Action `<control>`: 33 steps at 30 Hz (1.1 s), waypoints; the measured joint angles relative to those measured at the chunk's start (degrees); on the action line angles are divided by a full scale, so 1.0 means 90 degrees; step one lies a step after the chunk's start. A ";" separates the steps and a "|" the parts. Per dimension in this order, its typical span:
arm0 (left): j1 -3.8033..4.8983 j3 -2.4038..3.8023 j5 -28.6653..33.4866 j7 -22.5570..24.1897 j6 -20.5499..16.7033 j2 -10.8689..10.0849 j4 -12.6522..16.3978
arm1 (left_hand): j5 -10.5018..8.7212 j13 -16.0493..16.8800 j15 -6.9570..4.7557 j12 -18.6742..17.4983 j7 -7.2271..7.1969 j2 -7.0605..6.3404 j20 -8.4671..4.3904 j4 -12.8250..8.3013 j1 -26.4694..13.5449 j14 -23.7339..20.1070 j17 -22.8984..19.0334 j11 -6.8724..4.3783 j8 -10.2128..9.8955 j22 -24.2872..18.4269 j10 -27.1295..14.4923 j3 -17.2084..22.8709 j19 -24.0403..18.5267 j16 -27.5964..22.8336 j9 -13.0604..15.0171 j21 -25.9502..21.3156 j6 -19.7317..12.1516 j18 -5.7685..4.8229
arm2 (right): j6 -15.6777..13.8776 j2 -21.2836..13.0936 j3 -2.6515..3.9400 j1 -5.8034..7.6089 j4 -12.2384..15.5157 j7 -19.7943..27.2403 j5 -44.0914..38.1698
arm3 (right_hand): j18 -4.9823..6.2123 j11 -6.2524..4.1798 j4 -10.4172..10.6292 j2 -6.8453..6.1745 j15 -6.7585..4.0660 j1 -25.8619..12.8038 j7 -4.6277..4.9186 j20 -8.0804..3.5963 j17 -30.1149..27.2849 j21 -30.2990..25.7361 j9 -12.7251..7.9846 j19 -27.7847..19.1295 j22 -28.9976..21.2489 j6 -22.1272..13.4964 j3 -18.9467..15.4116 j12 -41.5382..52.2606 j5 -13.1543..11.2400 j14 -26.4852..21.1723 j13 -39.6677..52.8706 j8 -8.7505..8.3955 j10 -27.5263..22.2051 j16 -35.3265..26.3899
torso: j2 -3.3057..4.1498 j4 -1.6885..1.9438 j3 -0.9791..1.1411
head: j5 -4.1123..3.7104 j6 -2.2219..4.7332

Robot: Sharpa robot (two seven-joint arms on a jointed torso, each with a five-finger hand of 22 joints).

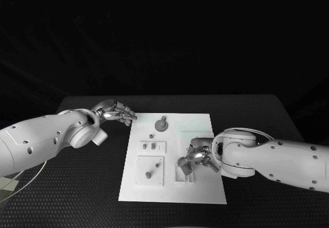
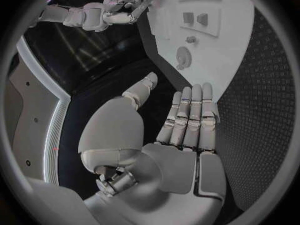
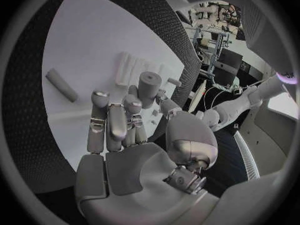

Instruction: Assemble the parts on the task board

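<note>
Right hand (image 1: 197, 160) low over the near right part of the white board (image 1: 198, 121), its fingers (image 3: 112, 122) curled around a short grey peg (image 3: 149, 87) — pinched between thumb and fingertips, standing up past them in the right wrist view. Just under those fingers, a white open tray with two compartments on the board; a second grey peg (image 3: 61, 84) lies flat on the board a little beyond the fingertips. Left hand (image 1: 116, 112) hovers off the board's far left corner above the black counter (image 1: 267, 118), holding nothing, fingers (image 2: 190, 112) straight and side by side, thumb apart. Near its fingertips, on the board, a round disc part (image 1: 161, 124); two small plates with little pieces sit between the two hands. Step in hand, by my reading: carrying the held peg to its place. Next move likely calls for setting the peg down there and letting go — which spot, I cannot tell.
</note>
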 measured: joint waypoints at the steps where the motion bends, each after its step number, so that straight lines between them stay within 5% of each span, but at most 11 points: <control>1: 0.0000 0.0000 0.0000 0.0000 0.0000 0.0002 0.0000 | 0.0000 0.0000 0.0000 0.0000 0.0000 0.0000 0.0000 0.0000 0.0000 0.0000 0.0001 0.0000 0.0000 0.0000 0.0000 0.0000 0.0000 0.0000 0.0000 0.0000 0.0000 -0.0001 | -0.0012 0.0021 -0.0002 -0.0003 -0.0025 -0.0001 -0.0001 | 0.0000 0.0000 0.0000 0.0000 -0.0002 0.0000 0.0002 0.0000 0.0000 0.0000 0.0000 0.0000 0.0000 0.0002 0.0000 0.0000 0.0000 -0.0002 0.0000 0.0000 0.0000 0.0000 | 0.0002 0.0000 0.0000 | 0.0001 0.0002; 12: 0.0000 0.0000 0.0000 -0.0001 0.0003 -0.0010 0.0002 | 0.0000 -0.0005 0.0000 0.0000 0.0000 0.0000 0.0000 0.0015 0.0000 0.0000 0.0007 0.0000 0.0000 0.0000 0.0000 -0.0015 0.0000 -0.0025 0.0000 0.0000 0.0000 -0.0005 | -0.0066 0.0138 -0.0010 -0.0069 -0.0131 -0.0008 -0.0030 | 0.0000 0.0001 -0.0009 -0.0041 -0.0022 -0.0040 0.0011 0.0001 -0.0031 0.0000 -0.0001 0.0000 0.0000 0.0011 0.0008 0.0000 -0.0001 -0.0020 0.0000 -0.0003 0.0001 0.0000 | 0.0005 0.0001 0.0006 | 0.0012 -0.0002; 15: 0.0000 0.0000 0.0000 -0.0002 0.0003 -0.0008 0.0002 | 0.0000 -0.0005 0.0000 0.0000 0.0000 0.0000 0.0000 0.0015 0.0000 0.0000 0.0007 0.0000 0.0000 0.0000 0.0000 -0.0015 0.0000 -0.0025 0.0000 0.0000 0.0000 -0.0006 | -0.0065 0.0168 -0.0009 -0.0081 -0.0145 -0.0008 -0.0036 | 0.0000 0.0001 -0.0191 -0.0089 -0.0023 -0.0091 0.0013 0.0001 -0.0031 0.0000 -0.0015 0.0000 0.0000 0.0012 0.0246 0.0000 -0.0002 -0.0019 0.0000 -0.0020 0.0000 0.0000 | 0.0005 -0.0001 0.0006 | 0.0015 -0.0005; 33: 0.0000 0.0000 0.0000 -0.0005 0.0007 -0.0015 0.0004 | 0.0000 -0.0009 0.0000 0.0000 0.0000 0.0000 0.0000 0.0015 0.0000 0.0000 0.0012 0.0000 0.0000 0.0000 0.0000 -0.0015 0.0000 -0.0025 -0.0005 0.0000 0.0000 -0.0011 | 0.0043 0.0309 0.0005 -0.0131 -0.0306 0.0002 -0.0028 | 0.0007 -0.0005 -0.0071 -0.0176 -0.0034 -0.0308 0.0049 0.0005 -0.0039 0.0000 -0.0004 0.0004 0.0000 0.0087 0.0383 -0.0022 -0.0026 0.0015 0.0001 0.0016 -0.0005 0.0000 | 0.0005 0.0002 0.0001 | 0.0015 -0.0026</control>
